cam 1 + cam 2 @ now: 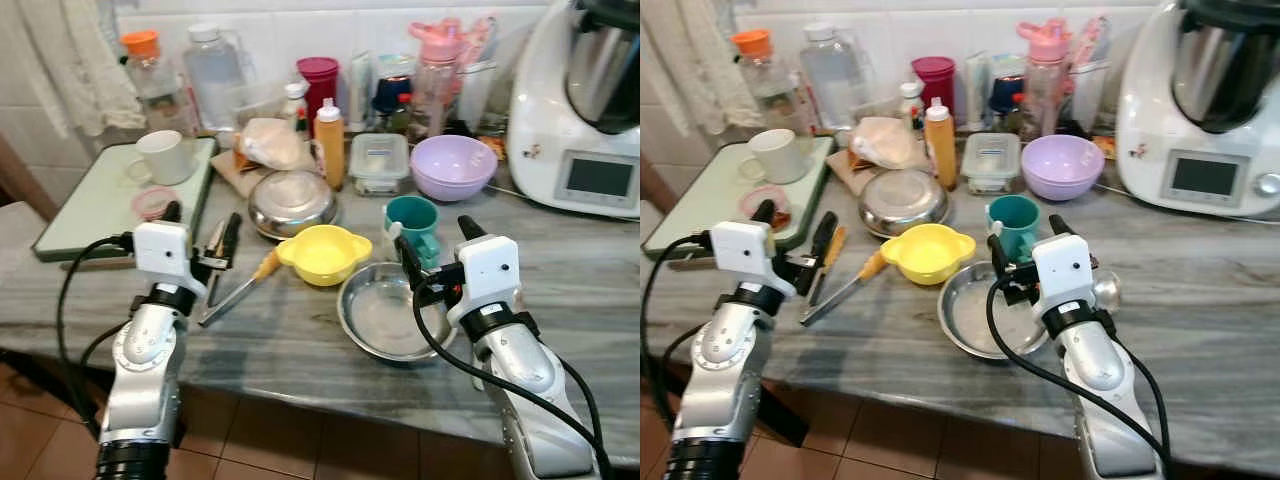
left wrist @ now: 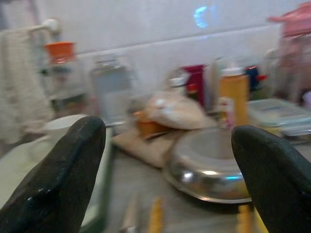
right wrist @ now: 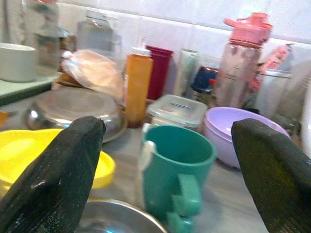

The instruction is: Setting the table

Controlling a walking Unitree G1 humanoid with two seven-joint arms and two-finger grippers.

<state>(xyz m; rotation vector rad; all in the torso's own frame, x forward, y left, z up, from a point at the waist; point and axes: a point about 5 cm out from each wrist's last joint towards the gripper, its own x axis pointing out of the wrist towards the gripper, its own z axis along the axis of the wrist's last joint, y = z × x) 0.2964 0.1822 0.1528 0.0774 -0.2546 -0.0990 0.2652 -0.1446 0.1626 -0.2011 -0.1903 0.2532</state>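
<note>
I'm looking at a home kitchen. A grey veined stone tabletop (image 1: 590, 290) runs along a white tiled wall (image 1: 280, 25), crowded with everyday cookware: a white food-processor appliance (image 1: 580, 110) with a small screen, a lilac bowl (image 1: 453, 166), a yellow bowl (image 1: 322, 253), a teal mug (image 1: 413, 222), steel dishes (image 1: 385, 312), squeeze bottles (image 1: 330, 145) and water bottles (image 1: 213, 75). A green cutting board (image 1: 100, 205) holds a white mug (image 1: 163, 156), a cloth (image 1: 75, 60) hangs at the wall, and terracotta floor tiles (image 1: 260, 440) show below.

Yellow bowl (image 1: 322, 254) upright, touching empty steel bowl (image 1: 385, 313), teal mug (image 1: 414, 226) behind
</note>
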